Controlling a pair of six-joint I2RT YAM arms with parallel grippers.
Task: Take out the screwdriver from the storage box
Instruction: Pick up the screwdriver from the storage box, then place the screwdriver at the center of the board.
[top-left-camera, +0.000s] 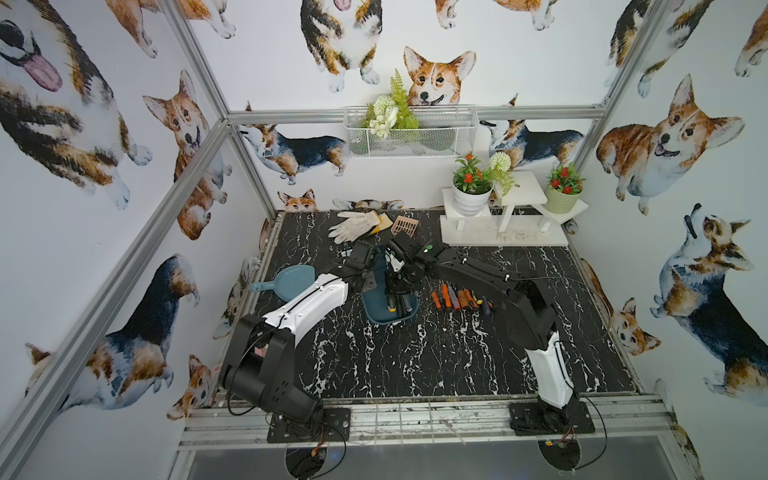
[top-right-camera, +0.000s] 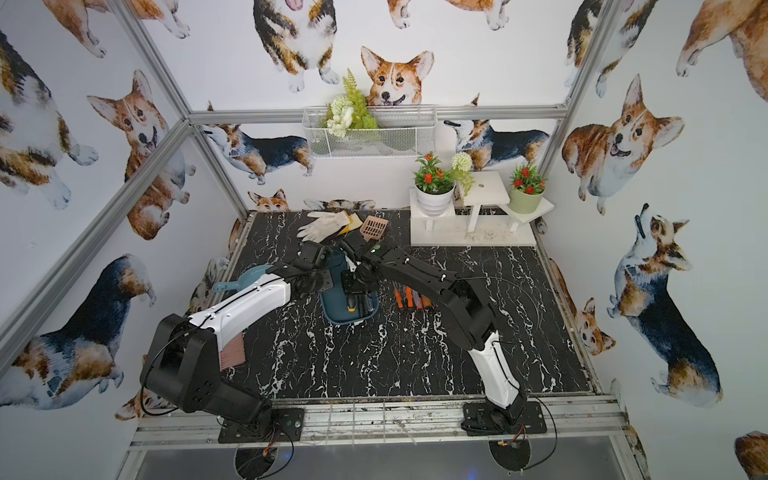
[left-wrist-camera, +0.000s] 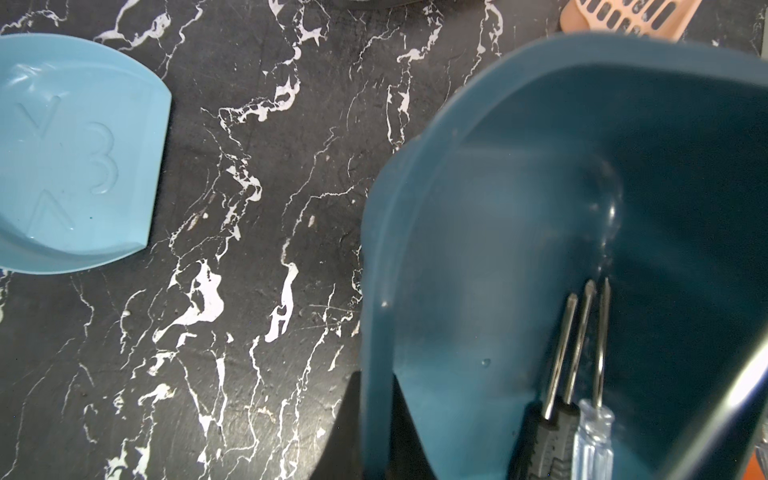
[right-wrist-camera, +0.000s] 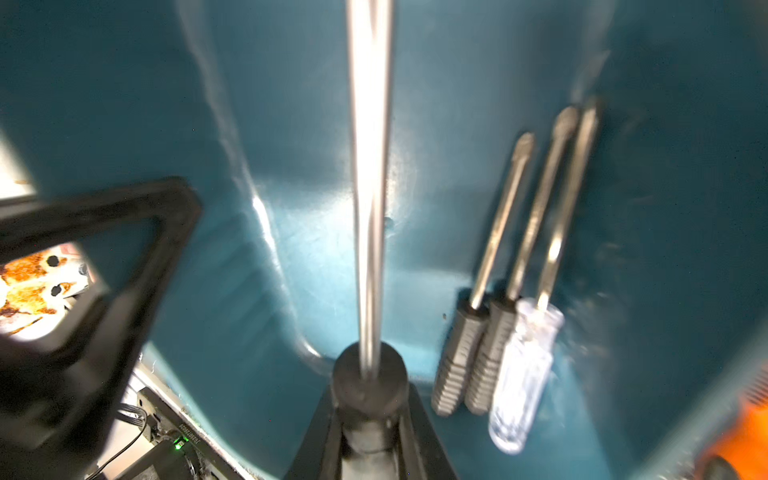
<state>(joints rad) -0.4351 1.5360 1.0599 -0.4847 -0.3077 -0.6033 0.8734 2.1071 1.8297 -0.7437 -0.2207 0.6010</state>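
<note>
My right wrist view shows it best, since my wrists partly hide it in both top views: my right claw (right-wrist-camera: 370, 399) is clamped on the dark handle of a screwdriver (right-wrist-camera: 370, 166), whose blurred shaft points along the inside of the storage box (right-wrist-camera: 124, 104). My left claw (left-wrist-camera: 376, 424) pinches the box's side wall. Beside my tool, apart from it, lie three other screwdrivers (left-wrist-camera: 575, 374). The box sits mid-bench (top-left-camera: 415, 365), with a scoop (top-left-camera: 291, 280) near on its left and orange-handled drivers (top-left-camera: 457, 299) just to its right. Open black marble runs toward my bases.
</note>
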